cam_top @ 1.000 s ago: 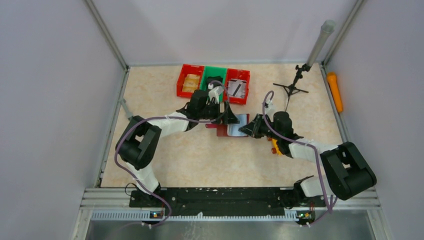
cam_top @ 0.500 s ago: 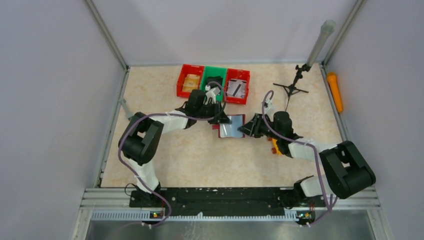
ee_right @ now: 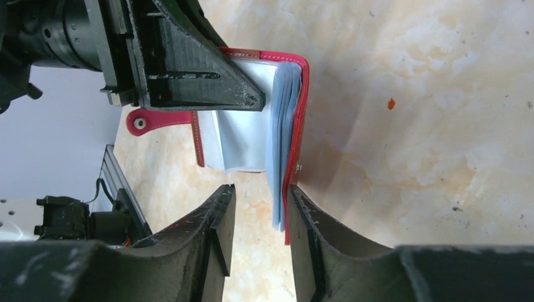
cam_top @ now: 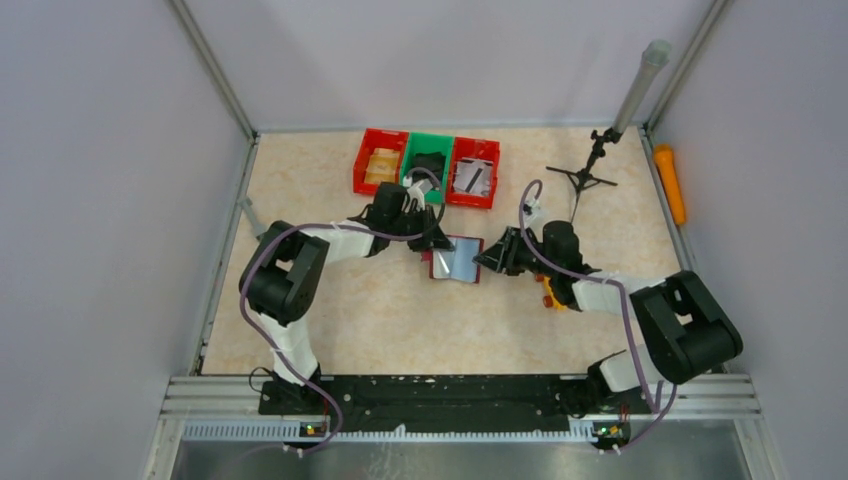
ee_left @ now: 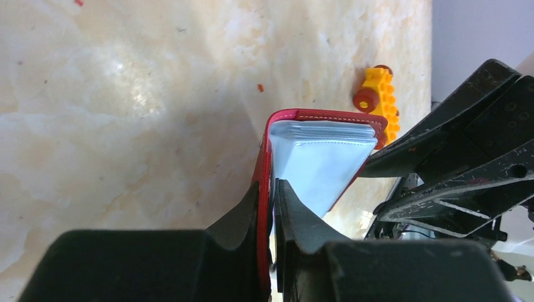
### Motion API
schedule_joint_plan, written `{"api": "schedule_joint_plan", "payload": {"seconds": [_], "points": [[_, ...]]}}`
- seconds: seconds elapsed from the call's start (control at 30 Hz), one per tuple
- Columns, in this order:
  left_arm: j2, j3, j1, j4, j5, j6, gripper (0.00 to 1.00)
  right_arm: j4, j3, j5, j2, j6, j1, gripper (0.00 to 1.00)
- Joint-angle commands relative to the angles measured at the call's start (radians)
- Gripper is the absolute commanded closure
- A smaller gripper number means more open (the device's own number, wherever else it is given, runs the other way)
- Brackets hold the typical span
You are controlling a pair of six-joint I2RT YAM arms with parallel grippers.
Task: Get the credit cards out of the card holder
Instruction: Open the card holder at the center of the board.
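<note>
Pinches holder [cam_top: 456, 259] in left fingers [ee_left: 240, 220], now tilted flatter near bins [cam_top: 361, 172], straddles sleeves [ee_right: 245, 141] with spread right fingers [ee_right: 214, 221], ready for pulling cards.

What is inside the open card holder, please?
Inside the card holder a stack of silvery-blue sleeves shows. Whether cards sit in them cannot be seen; the sleeves cover each other.

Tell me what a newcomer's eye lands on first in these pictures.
The open maroon card holder at mid-table, its silvery-blue sleeves fanned out, draws the eye first. The left gripper is pinched on one cover, while the right gripper straddles the opposite edge, jaws apart. Behind them, red and green bins sit in a row at the far edge.
</note>
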Motion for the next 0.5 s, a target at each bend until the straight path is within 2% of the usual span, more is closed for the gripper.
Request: {"api": "schedule_joint_plan", "payload": {"seconds": [0.0,0.23,0.37,0.47], "points": [[0.022,0.034,0.002,-0.036,-0.018,0.014,0.86,0.010,0.063,-0.035,0.067,-0.011,-0.007,0.67],[0.086,0.096,0.001,-0.175,-0.084,0.047,0.86,-0.081,0.113,-0.003,0.149,-0.038,-0.008,0.68],[0.121,0.137,0.000,-0.281,-0.133,0.070,0.86,-0.072,0.118,-0.021,0.166,-0.031,-0.008,0.79],[0.136,0.154,0.000,-0.319,-0.160,0.077,0.86,-0.074,0.122,-0.031,0.171,-0.032,-0.006,0.81]]}}
